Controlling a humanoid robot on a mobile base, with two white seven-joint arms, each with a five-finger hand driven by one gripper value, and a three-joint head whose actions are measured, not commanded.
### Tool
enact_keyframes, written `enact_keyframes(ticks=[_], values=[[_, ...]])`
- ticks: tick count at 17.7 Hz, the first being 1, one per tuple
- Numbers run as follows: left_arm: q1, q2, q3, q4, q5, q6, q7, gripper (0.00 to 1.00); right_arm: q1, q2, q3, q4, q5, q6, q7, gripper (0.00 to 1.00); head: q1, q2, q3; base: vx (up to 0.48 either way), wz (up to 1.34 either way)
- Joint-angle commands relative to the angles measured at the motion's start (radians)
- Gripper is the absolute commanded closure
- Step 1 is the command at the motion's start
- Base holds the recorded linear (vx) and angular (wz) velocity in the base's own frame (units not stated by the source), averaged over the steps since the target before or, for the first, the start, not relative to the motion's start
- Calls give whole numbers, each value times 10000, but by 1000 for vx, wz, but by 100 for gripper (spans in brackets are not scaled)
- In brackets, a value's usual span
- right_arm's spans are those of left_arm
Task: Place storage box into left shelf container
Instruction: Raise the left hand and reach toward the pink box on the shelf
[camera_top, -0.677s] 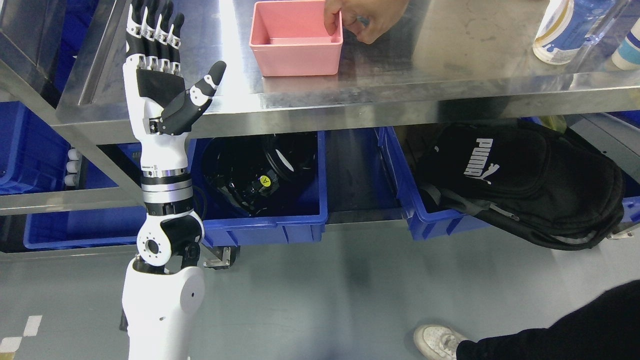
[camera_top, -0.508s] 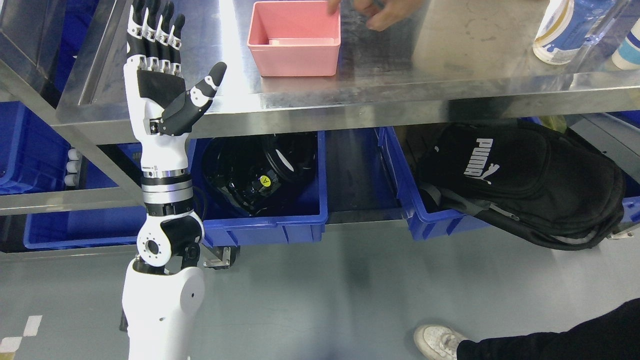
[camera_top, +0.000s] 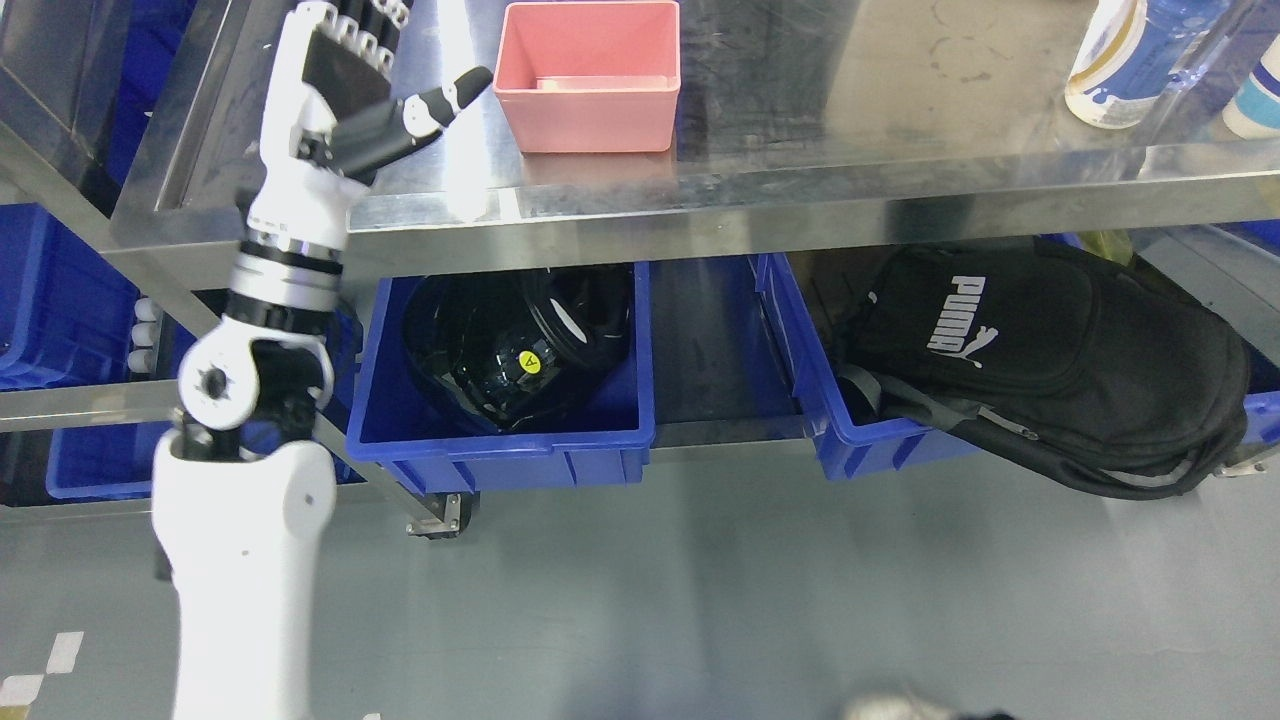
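The pink storage box (camera_top: 588, 75) sat ungrasped on the bench (camera_top: 800, 170), the open, empty left robot hand (camera_top: 365, 90) just beside it, nothing yet placed.

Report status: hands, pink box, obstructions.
Left hand open, empty, left of pink box. Box upright on steel table, ungrasped. Right hand unseen. Nothing between.

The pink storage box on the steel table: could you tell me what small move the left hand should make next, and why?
Probably ease the left hand rightward toward the pink storage box. The hand is open, thumb pointing at the box with a gap between them, and the box sits free on the steel table.
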Motion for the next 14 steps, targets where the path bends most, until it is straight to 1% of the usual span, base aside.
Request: enact_keyframes(ticks=[1, 3, 4, 5, 7, 9, 10, 11, 12, 14], values=[[-2109, 4038, -1368, 1228, -940, 632, -2452, 0, -62, -175, -30, -175, -15, 8, 18, 0, 0, 0, 0, 0, 0], [-2568, 4056, -1723, 1366, -1570, 632, -3604, 0, -62, -175, -30, -175, -15, 8, 18, 0, 0, 0, 0, 0, 0], [-2966, 4132, -2210, 1427, -1967, 632, -3912, 1, -62, -175, -30, -175, -15, 8, 18, 0, 0, 0, 0, 0, 0], [-3486, 4224, -2823, 1671, -2381, 632, -4067, 1, -62, -175, -30, -175, -15, 8, 18, 0, 0, 0, 0, 0, 0], [-4499, 4179, -3608, 2741, -2890, 632, -4191, 1, -62, -175, -30, -175, -15, 8, 18, 0, 0, 0, 0, 0, 0], [-4977, 4056, -4160, 3252, -2922, 632, -4359, 2, -62, -175, -30, -175, -15, 8, 18, 0, 0, 1, 0, 0, 0], [-5557, 4102, -4938, 3466, -2968, 632, -4573, 2, -62, -175, -30, -175, -15, 8, 33, 0, 0, 1, 0, 0, 0], [-5699, 4041, -5295, 3635, -2999, 632, -4727, 2, -62, -175, -30, -175, -15, 8, 18, 0, 0, 1, 0, 0, 0], [-5776, 3919, -5587, 3849, -3196, 632, -4926, 2, -62, -175, -30, -175, -15, 8, 33, 0, 0, 1, 0, 0, 0], [-5960, 3217, -5758, 4370, -3839, 632, -5050, 2, -62, -175, -30, -175, -15, 8, 18, 0, 0, 1, 0, 0, 0]])
